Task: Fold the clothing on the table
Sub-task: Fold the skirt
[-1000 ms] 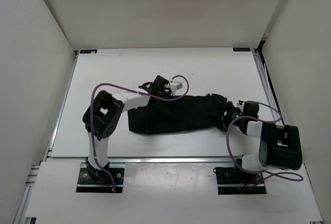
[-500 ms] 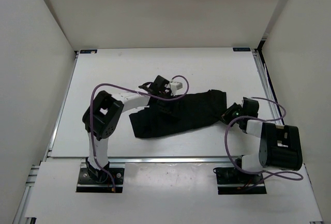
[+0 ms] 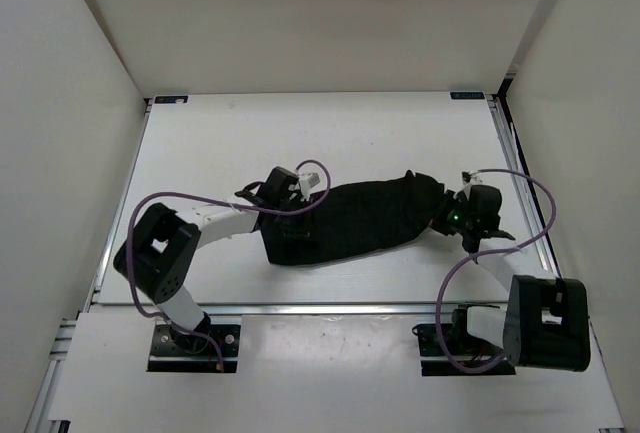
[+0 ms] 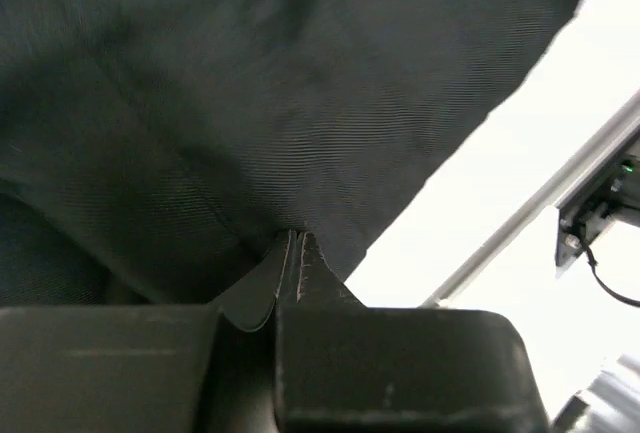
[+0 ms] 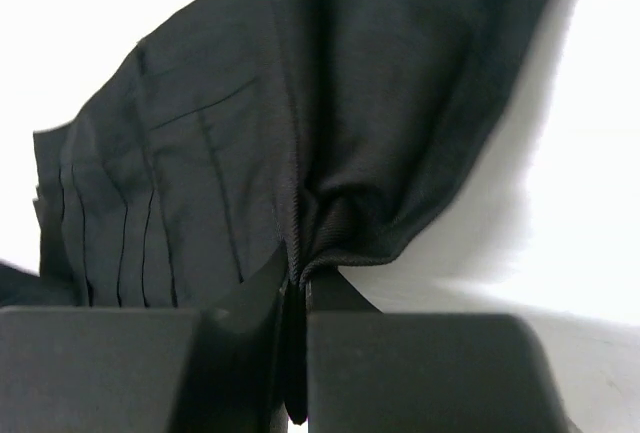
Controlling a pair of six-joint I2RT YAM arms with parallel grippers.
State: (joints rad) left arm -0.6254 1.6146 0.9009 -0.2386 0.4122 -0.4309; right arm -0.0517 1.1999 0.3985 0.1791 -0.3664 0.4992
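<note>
The wrist views showed the left gripper (image 4: 292, 245) and right gripper (image 5: 297, 271) each clamped tight on the black clothing (image 3: 350, 221).

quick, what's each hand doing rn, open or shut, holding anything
Left hand: closed, pinching an edge of the black clothing.
Right hand: closed, pinching a bunched fold of the same clothing.

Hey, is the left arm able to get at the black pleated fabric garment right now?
Yes, it looks so: the left gripper is shut on an edge of the black pleated fabric garment, and nothing lies between them on the white table.
</note>
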